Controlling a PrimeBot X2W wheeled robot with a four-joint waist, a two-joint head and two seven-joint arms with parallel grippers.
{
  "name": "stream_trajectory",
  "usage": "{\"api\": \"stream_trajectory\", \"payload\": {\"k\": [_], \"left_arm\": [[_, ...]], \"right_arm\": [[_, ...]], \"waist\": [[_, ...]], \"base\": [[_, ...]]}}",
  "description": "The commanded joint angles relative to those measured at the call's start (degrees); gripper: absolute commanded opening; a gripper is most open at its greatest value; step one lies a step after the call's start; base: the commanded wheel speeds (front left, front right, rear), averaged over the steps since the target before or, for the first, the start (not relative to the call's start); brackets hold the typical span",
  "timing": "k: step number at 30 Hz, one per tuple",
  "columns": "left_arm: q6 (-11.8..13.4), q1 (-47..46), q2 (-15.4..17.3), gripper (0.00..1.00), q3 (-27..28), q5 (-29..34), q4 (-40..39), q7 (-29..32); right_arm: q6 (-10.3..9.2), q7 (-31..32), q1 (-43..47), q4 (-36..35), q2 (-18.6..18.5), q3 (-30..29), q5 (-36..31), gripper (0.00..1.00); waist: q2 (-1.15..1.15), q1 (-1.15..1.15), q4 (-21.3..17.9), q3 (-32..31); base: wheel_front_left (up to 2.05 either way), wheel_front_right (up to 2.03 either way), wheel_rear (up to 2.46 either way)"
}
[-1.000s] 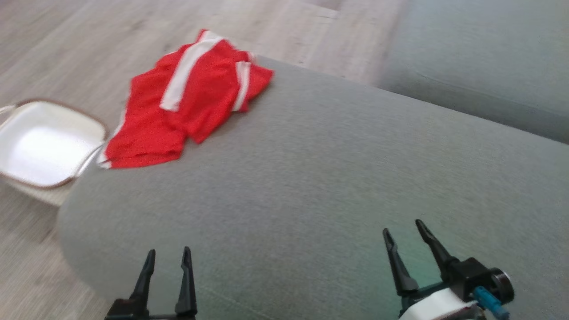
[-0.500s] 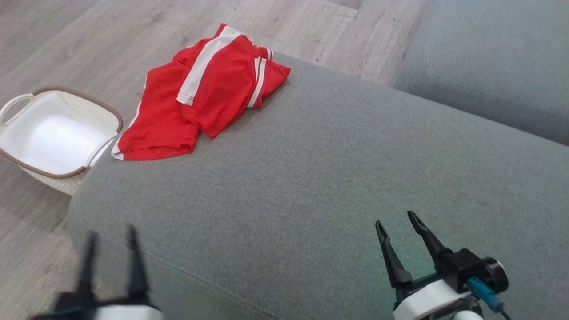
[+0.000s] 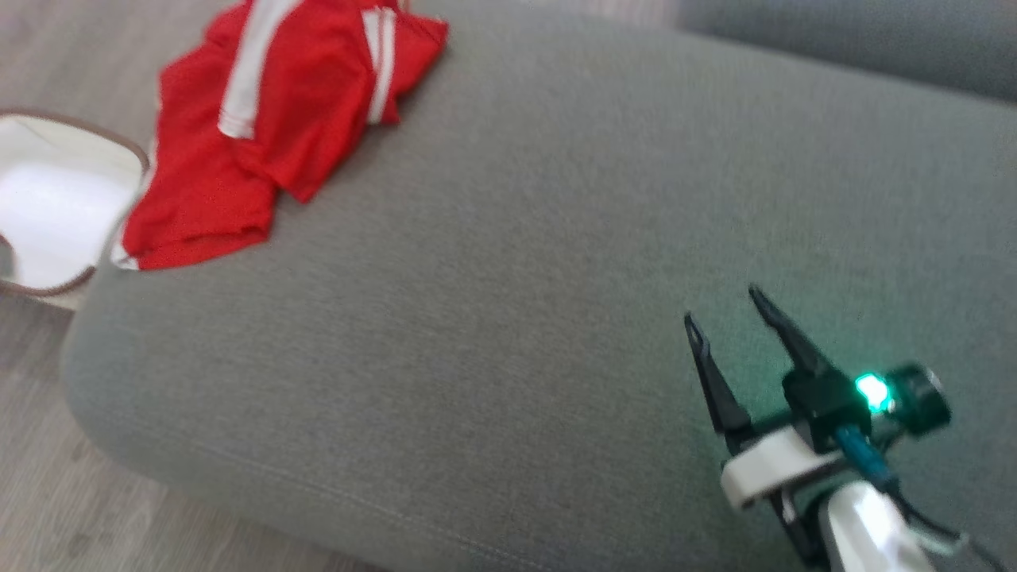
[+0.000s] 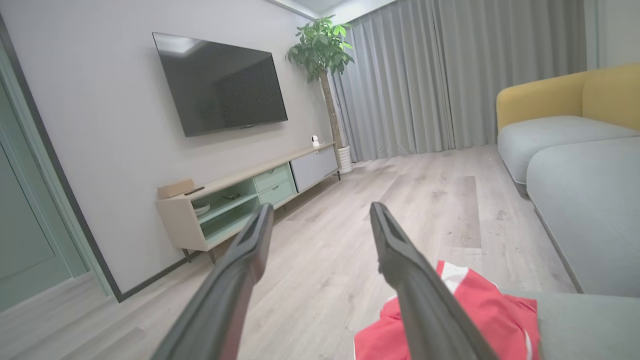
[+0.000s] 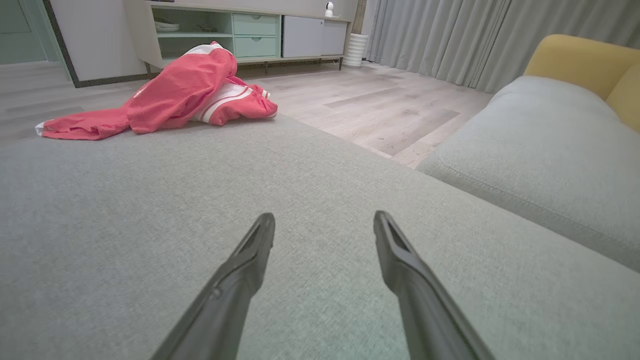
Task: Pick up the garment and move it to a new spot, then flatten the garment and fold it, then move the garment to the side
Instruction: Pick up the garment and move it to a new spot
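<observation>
The red garment [image 3: 262, 119] lies crumpled at the far left corner of the grey sofa cushion [image 3: 516, 278], its lower hem reaching the cushion's edge just beside the white basket [image 3: 48, 206] on the floor. My right gripper [image 3: 722, 304] hovers low over bare cushion, well apart from the cloth, fingers spread wide and holding nothing; my left gripper [image 4: 321, 207] is just as wide and just as empty, pointing out over the wooden floor with a corner of the garment showing beside one finger. I judge the step in hand to be the reach for the first pick-up, with nothing of the task done yet. The left side looks the nearer, so I would lead with it and bring the right across the cushion afterwards. I would aim for the raised hump where the white stripes bunch, not the flat hem, so that the fingertips close on cloth and not on the upholstery; I would come down steeply, close fully, and lift straight up before carrying. The fabric looks thin and slack, so a shallow pinch may slip or take one layer only. I would draw it inward, away from the edge, lest it slide off towards the basket; the broad bare middle of the cushion seems the place to set it down.
</observation>
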Motion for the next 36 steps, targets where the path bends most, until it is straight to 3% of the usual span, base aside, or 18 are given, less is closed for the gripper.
{"api": "stream_trajectory", "payload": {"k": [1,6,10,15,25,26,27,29,30,31,36], "left_arm": [[-0.89,-7.03,3.98,1.00,2.60,-0.82,2.10,1.20],[-4.45,-17.08,2.01,1.00,-0.58,-4.19,15.86,3.57],[-7.00,-20.41,0.81,1.00,-3.98,-4.40,26.39,5.46],[-9.29,-22.36,-1.27,1.00,-7.03,-5.65,34.03,6.26],[-10.90,-26.28,-2.42,1.00,-11.26,-9.01,47.62,5.03],[-10.91,-26.76,-2.39,0.93,-11.43,-8.99,48.69,4.65],[-10.93,-27.21,-2.55,0.65,-11.57,-9.18,49.65,4.28],[-10.96,-27.97,-3.05,0.34,-11.98,-9.79,51.24,3.55],[-10.98,-28.33,-3.17,0.05,-12.29,-9.98,51.84,3.05],[-10.99,-28.59,-3.27,0.00,-12.69,-10.15,52.26,2.35],[-11.01,-29.01,-2.18,0.00,-14.90,-11.10,53.14,-1.53]], "right_arm": [[-0.04,0.99,-3.81,-3.53,-1.70,2.51,-1.21,1.00],[-0.04,3.62,-7.25,-6.65,-5.87,5.54,-1.34,1.00],[-0.04,5.32,-8.10,-9.10,-7.82,5.93,-0.96,1.00],[-0.04,6.39,-7.39,-11.17,-8.88,5.01,-0.83,1.00],[-0.04,7.36,-5.33,-15.05,-9.63,3.12,-1.32,1.00],[-0.04,7.48,-5.26,-15.37,-9.71,3.01,-1.40,1.00],[-0.04,7.55,-5.17,-15.61,-9.76,2.87,-1.45,1.00],[-0.04,7.57,-4.98,-15.86,-9.84,2.64,-1.52,1.00],[-0.04,7.55,-4.93,-15.90,-9.85,2.55,-1.56,1.00],[-0.04,7.51,-4.91,-15.85,-9.79,2.46,-1.58,1.00],[-0.04,6.47,-5.49,-14.56,-8.79,2.52,-1.24,1.00]], "waist": [[0.00,-0.02,-4.08,6.08],[0.00,-0.02,-7.06,10.64],[0.00,-0.02,-8.76,13.46],[0.00,-0.02,-9.53,15.68],[0.00,-0.02,-10.51,20.00],[0.00,-0.02,-10.55,20.39],[0.00,-0.02,-10.55,20.66],[0.00,-0.02,-10.50,20.94],[0.00,-0.02,-10.46,21.00],[0.00,-0.02,-10.43,20.96],[0.00,-0.02,-10.33,19.40]], "base": [[0.00,0.00,0.00],[0.00,0.00,0.00],[0.00,0.00,0.00],[0.00,0.00,0.00],[0.00,0.00,0.00],[0.00,0.00,0.00],[0.00,0.00,0.00],[0.00,0.00,0.00],[0.00,0.00,0.00],[0.00,0.00,0.00],[0.00,0.00,0.00]]}}
